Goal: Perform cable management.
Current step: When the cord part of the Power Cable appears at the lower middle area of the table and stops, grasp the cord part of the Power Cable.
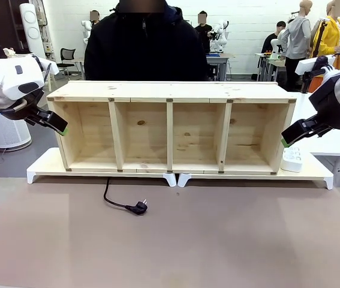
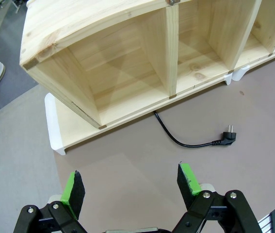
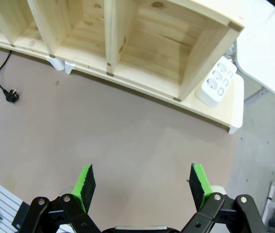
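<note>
Your left gripper [image 2: 132, 183] and right gripper [image 3: 142, 183] both hang open; the cable [image 1: 118, 203] lies on the table [image 1: 229, 240] before the shelf [image 1: 170, 91], power strip [image 1: 292, 159] beside its right end

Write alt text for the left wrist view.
A black cable ending in a plug lies curved on the brown table, running out from beneath the base of a wooden shelf. The robot's left hand hovers open over the table, apart from the cable.
</note>
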Robot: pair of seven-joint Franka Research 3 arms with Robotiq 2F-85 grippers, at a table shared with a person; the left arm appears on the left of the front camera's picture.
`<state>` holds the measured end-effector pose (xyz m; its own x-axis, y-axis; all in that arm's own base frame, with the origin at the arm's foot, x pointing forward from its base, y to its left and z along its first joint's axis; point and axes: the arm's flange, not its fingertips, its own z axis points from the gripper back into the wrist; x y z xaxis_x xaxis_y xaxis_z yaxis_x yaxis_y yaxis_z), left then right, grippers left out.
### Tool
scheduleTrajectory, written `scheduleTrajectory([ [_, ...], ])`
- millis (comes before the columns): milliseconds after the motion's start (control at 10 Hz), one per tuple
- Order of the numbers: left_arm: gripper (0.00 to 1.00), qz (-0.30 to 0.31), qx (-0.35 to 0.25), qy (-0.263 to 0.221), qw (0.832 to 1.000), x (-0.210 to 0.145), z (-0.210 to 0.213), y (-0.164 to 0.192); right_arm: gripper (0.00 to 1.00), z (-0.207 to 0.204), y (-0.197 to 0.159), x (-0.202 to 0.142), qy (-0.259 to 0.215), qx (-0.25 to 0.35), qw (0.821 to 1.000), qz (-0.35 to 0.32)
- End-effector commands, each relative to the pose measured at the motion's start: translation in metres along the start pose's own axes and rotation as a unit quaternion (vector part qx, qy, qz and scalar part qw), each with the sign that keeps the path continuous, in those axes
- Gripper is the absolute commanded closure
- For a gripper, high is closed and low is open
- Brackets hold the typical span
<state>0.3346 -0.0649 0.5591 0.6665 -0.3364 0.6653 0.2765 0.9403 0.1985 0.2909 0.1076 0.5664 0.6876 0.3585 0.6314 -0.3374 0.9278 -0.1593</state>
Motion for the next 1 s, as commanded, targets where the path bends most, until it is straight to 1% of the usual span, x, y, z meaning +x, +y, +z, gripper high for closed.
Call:
scheduleTrajectory([
  [0,0.0,-0.001,0.001,0.0,1.0,0.0,0.0,-0.001,0.0,0.001,0.0,0.001,-0.004,-0.001,1.0,0.0],
  [500,0.0,-0.001,0.001,0.0,1.0,0.0,0.0,-0.001,0.0,0.0,0.0,0.0,0.0,0.0,1.0,0.0],
  [700,0.0,-0.001,0.001,0.0,1.0,0.0,0.0,-0.001,0.0,-0.005,0.029,0.033,0.016,0.019,0.998,0.056],
  [900,0.0,-0.001,0.001,0.0,1.0,0.0,0.0,-0.001,0.0,-0.01,0.056,0.059,0.027,0.032,0.995,0.094],
])
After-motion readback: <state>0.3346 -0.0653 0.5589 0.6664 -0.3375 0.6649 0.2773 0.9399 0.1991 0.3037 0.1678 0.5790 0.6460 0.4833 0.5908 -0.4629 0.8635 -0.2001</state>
